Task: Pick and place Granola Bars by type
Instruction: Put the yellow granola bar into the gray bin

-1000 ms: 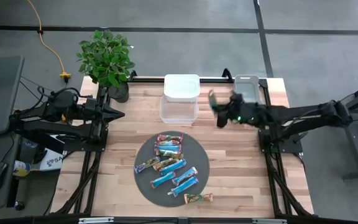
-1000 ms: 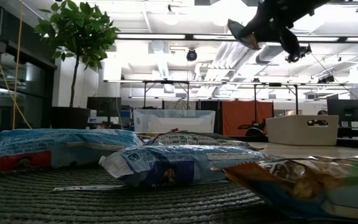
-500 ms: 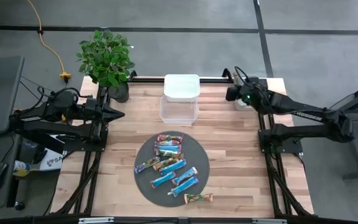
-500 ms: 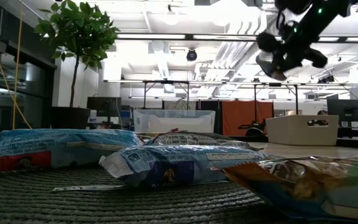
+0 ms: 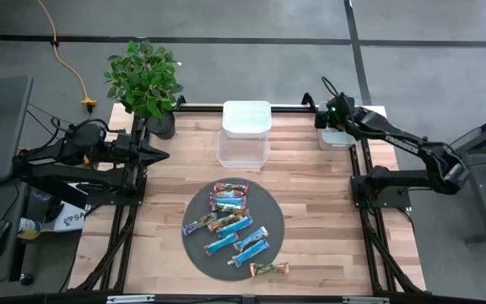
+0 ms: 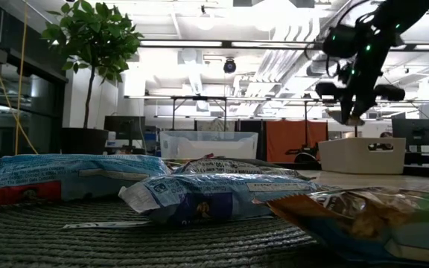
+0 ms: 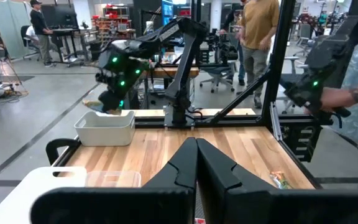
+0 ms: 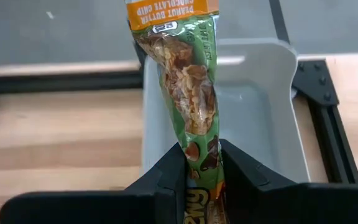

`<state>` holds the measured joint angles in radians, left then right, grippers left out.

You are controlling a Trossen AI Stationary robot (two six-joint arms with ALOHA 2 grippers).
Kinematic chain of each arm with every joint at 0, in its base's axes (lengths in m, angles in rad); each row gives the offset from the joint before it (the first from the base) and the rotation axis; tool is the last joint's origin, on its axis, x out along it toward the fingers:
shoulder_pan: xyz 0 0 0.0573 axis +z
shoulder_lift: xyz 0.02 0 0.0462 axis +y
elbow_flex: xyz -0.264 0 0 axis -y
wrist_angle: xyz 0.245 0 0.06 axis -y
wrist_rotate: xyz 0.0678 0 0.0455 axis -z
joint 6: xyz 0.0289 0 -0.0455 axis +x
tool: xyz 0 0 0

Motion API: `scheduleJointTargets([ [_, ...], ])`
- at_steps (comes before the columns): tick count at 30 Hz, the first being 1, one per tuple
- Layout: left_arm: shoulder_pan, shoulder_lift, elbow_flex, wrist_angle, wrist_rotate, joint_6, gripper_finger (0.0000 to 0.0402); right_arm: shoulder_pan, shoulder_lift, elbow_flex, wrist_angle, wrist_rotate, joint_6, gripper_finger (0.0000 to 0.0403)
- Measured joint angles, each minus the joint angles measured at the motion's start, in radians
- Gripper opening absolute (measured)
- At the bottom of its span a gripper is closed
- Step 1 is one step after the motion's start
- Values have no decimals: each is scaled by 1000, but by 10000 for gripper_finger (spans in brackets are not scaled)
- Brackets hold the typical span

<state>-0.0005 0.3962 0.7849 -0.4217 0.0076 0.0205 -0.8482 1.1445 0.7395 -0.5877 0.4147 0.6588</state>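
Several granola bars [image 5: 230, 221] with blue, red-pink and tan-and-green wrappers lie on a round dark mat [image 5: 194, 253]. One tan-and-green bar [image 5: 270, 268] lies on the wood just off the mat's near edge. My right gripper [image 8: 197, 171] is shut on another tan-and-green bar [image 8: 188, 81]. It hangs above the grey bin [image 8: 260, 106] at the table's far right corner, also seen in the low view as the bin [image 6: 362, 155] below the gripper [image 6: 348, 113]. My left gripper [image 7: 196, 155] waits shut at the table's left side, pointing level. My right gripper pinches the tan-and-green bar near one end [image 8: 199, 152] between its two fingers [image 8: 169, 171]. The fingers slant down from the right and lie along the bar. The rest of the bar sticks out past the fingertips, lifted clear over the bin's open top.
A clear container [image 5: 243, 149] and a white lid [image 5: 246, 118] sit at the far middle. A potted plant [image 5: 146, 80] stands at the far left corner. Bare wood lies between the mat and the bin. People stand in the room beyond the table.
My right gripper has swung from over the table's middle right toward the far right corner. It has sunk and tipped downward, and now hangs over the grey bin, still shut on the tan-and-green bar.
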Motion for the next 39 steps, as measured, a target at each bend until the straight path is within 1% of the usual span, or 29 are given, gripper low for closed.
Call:
scheduleJointTargets([
  [3,0,0,0,0,0,0,1,-30,60,0,0,-23,-10,66],
  [6,0,0,0,0,0,0,1,-37,107,0,24,-22,-8,66],
  [10,0,0,0,0,0,0,1,-51,162,0,59,-84,-13,67],
  [14,0,0,0,0,0,0,1,-56,205,0,59,-117,0,67],
  [18,0,0,0,0,0,0,1,-55,224,0,61,-133,-10,67],
  [30,0,0,0,0,0,0,1,-56,224,0,61,-156,-40,69],
  [34,0,0,0,0,0,0,1,-55,224,0,60,-162,-43,94],
  [39,0,0,0,0,0,0,1,-55,224,0,52,-152,-38,154],
])
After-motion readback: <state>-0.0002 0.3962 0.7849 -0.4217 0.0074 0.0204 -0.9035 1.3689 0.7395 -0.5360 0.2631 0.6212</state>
